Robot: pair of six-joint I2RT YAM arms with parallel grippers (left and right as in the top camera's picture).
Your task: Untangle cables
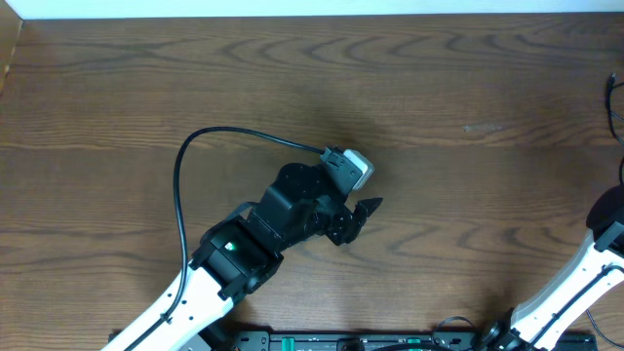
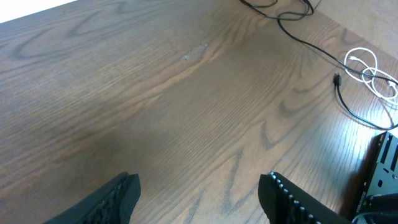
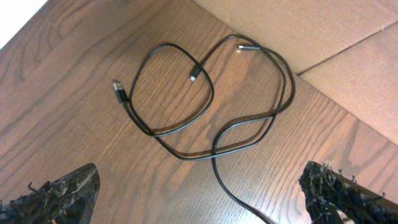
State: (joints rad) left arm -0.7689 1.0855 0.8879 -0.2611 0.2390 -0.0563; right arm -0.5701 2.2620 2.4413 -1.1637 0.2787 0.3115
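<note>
Fingers of the right gripper (image 3: 199, 177) are seen spread wide at the bottom corners of its wrist view, with nothing between them. The left gripper (image 2: 199, 186) is likewise found open and empty, over the middle of the table (image 1: 439, 78). The black cable (image 3: 212, 94) is noted lying in overlapping loops near the table's right edge, just ahead of the right gripper. The white cable (image 2: 368, 73) is coiled close by. No grasp is yet made. It is judged that a single strand beside a plug (image 3: 119, 92), clear of crossings, should be pinched and drawn out slowly, lest the loops be tightened.
</note>
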